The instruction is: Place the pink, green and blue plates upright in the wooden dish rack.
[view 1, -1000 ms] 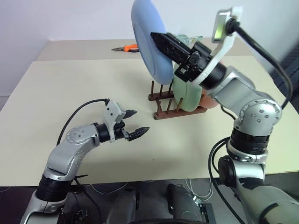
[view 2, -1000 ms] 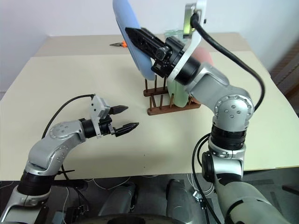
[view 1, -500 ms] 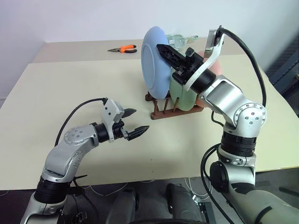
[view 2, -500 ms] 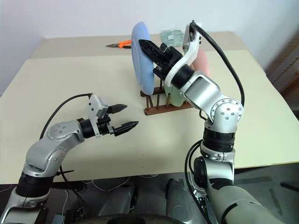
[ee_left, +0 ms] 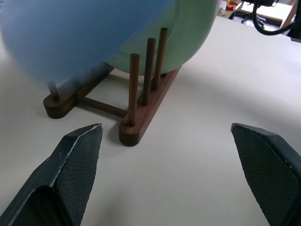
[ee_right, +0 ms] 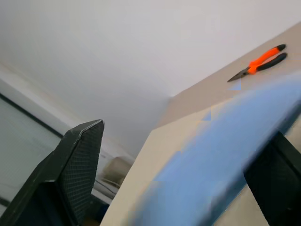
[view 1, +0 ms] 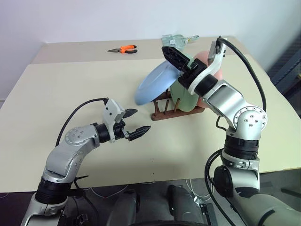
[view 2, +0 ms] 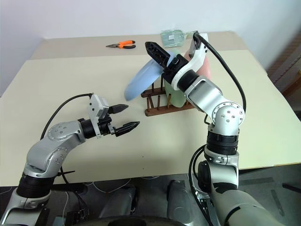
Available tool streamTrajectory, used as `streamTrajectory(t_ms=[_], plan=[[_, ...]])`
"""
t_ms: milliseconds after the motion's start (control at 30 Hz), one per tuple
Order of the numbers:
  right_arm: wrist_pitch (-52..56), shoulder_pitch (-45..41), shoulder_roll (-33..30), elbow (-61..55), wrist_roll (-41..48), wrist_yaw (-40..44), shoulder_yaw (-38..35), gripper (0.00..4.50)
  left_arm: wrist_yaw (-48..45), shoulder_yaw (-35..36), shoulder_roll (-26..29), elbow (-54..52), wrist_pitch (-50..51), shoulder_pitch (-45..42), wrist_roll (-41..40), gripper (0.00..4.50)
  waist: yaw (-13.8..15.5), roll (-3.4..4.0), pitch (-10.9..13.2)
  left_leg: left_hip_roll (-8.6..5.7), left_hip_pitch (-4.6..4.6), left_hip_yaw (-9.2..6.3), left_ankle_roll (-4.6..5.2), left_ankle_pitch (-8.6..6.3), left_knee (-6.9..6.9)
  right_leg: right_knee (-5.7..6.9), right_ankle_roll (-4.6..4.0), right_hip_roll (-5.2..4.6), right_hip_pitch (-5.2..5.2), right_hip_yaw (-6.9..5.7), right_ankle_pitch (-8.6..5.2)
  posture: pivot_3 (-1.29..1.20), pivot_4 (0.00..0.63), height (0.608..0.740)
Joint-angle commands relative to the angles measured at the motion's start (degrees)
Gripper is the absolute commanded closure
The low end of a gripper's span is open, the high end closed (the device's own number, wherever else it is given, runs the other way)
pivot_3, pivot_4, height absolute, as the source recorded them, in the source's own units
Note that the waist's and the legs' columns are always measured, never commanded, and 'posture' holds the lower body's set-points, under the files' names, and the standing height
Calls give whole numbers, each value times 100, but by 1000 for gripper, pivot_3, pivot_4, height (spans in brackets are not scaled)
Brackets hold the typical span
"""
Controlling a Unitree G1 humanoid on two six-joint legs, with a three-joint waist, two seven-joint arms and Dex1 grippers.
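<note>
The light blue plate (view 1: 153, 84) leans steeply to the left, its lower edge at the left end of the wooden dish rack (view 1: 164, 112). It looks blurred in both wrist views. My right gripper (view 1: 168, 51) is open just above the plate's upper rim; in the right wrist view its fingers (ee_right: 75, 174) stand wide apart with the plate passing between them. The green plate (view 1: 182, 96) stands upright in the rack. The pink plate (view 1: 203, 57) stands behind it, mostly hidden by my right arm. My left gripper (view 1: 142, 120) is open and empty above the table, left of the rack.
Orange-handled pliers (view 1: 123, 49) lie at the back of the table. A clear greenish object (view 1: 176, 38) lies behind the rack. The cream table (view 1: 70, 84) stretches wide to the left and in front of the rack.
My right gripper came down over the rack and opened. The blue plate went from upright in its grip to tipping over to the left. The left arm kept still.
</note>
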Motion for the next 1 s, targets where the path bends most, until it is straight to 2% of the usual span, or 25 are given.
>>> streamTrajectory(t_ms=[33, 233, 300, 633, 767, 900, 1000], plan=[[-42, -26, -112, -143, -11, 150, -79, 43, 4, 76, 0, -159, -32, -7, -64, 0, 2, 0, 0, 0, 0, 0, 0, 0, 0, 0, 0, 0, 0, 0, 0, 0, 150, 740], [82, -84, -446, -236, -232, 410, 37, 43, 7, 58, -34, -97, -57, -36, -44, 0, 3, 0, 0, 0, -1, 0, 0, 0, 0, -2, 0, 0, 0, 0, 0, 0, 150, 740], [178, -81, -625, -486, -443, 674, 232, 535, -2, 87, -47, -105, -52, -25, -81, 0, 2, 2, 1, 0, -1, 1, 0, 0, 0, -2, 0, 0, 0, 0, 0, 0, 150, 740], [211, 48, -1260, -1426, -1202, 2147, 840, 535, 105, 672, -71, 39, 43, -9, -426, 0, 12, 0, 1, 2, -3, 1, 0, 0, -1, -6, 21, -1, 0, 0, -14, 0, 150, 740], [404, 394, -1560, -1804, -952, 2567, 795, 535, 231, 1047, -14, 281, 18, -23, -504, 0, 21, -2, 1, 2, -4, -3, 0, -1, -1, -8, 22, -2, 3, -2, -15, 0, 150, 740], [815, 1012, -1813, -2070, -541, 2523, 838, 535, 253, 1226, 111, 524, -56, 2, -412, 0, 28, -4, 1, 3, -5, -4, 0, -1, -1, -10, 22, -5, 4, -2, -15, 0, 150, 740], [947, 1458, -1746, -2159, -357, 2224, 937, 535, 234, 1319, 149, 664, -106, 10, -429, 0, 28, -5, 1, 3, -7, -5, -1, -1, -1, -11, 22, -7, 1, -2, -16, 0, 150, 740]])
